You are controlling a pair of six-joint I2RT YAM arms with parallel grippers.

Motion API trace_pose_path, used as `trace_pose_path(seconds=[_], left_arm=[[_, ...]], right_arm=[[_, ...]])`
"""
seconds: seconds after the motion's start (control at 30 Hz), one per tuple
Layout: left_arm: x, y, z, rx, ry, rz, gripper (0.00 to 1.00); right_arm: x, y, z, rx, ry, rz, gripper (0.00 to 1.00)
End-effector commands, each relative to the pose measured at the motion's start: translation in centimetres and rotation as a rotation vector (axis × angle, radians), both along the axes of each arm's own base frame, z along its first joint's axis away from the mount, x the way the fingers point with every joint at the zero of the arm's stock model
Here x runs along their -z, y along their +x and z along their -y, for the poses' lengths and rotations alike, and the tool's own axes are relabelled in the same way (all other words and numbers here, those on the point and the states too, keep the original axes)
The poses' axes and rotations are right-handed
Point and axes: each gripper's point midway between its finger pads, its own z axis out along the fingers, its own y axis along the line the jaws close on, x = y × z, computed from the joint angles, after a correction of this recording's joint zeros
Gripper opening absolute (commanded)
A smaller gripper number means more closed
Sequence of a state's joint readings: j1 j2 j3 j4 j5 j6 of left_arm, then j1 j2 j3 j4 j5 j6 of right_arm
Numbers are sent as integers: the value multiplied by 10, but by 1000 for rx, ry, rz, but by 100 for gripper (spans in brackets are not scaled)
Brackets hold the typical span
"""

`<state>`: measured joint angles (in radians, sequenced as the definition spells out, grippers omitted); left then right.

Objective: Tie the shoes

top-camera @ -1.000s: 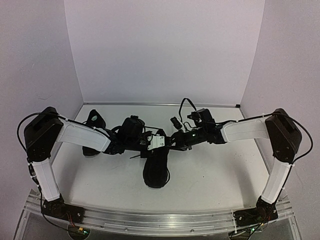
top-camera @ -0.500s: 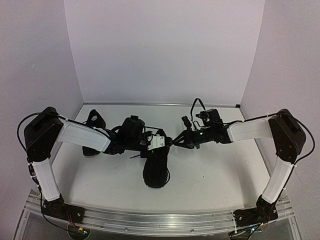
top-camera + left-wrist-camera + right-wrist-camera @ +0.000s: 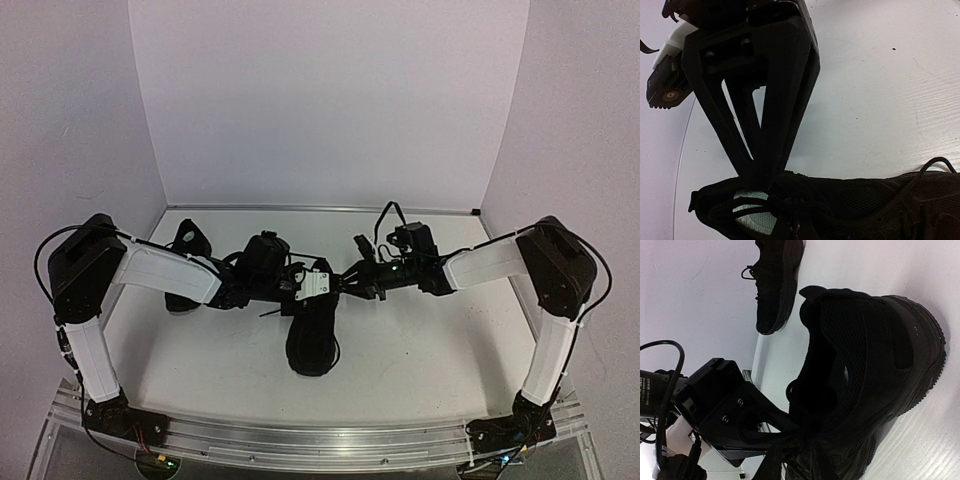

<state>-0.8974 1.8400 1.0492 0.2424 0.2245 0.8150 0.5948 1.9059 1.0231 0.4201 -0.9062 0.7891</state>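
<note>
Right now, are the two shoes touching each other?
No, the far shoe lies apart from the near shoe, with bare table between them.

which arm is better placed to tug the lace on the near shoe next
Probably left. The left hand is shut, tips right at the laces of the near shoe; the right hand sits by its collar, grip unclear.

The flat white table top (image 3: 430, 345) has two things lying on it. A soft black lace-up shoe (image 3: 312, 340) lies in the middle, its toe toward the near edge. A second black lace-up shoe (image 3: 186, 243) lies near the far left corner, well apart.
</note>
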Motion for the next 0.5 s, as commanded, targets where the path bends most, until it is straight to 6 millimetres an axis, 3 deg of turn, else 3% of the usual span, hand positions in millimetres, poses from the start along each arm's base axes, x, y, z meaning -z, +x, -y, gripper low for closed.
trace_pose_path(seconds=[0.0,0.47], left_arm=[[4,0,-3,-2,23,-3,0],[5,0,-4,-5,21,-8,0]], right_arm=[[2,-8,-7,-27,44,-21,16],[-2,-18,-7,-36,141,-64,17]])
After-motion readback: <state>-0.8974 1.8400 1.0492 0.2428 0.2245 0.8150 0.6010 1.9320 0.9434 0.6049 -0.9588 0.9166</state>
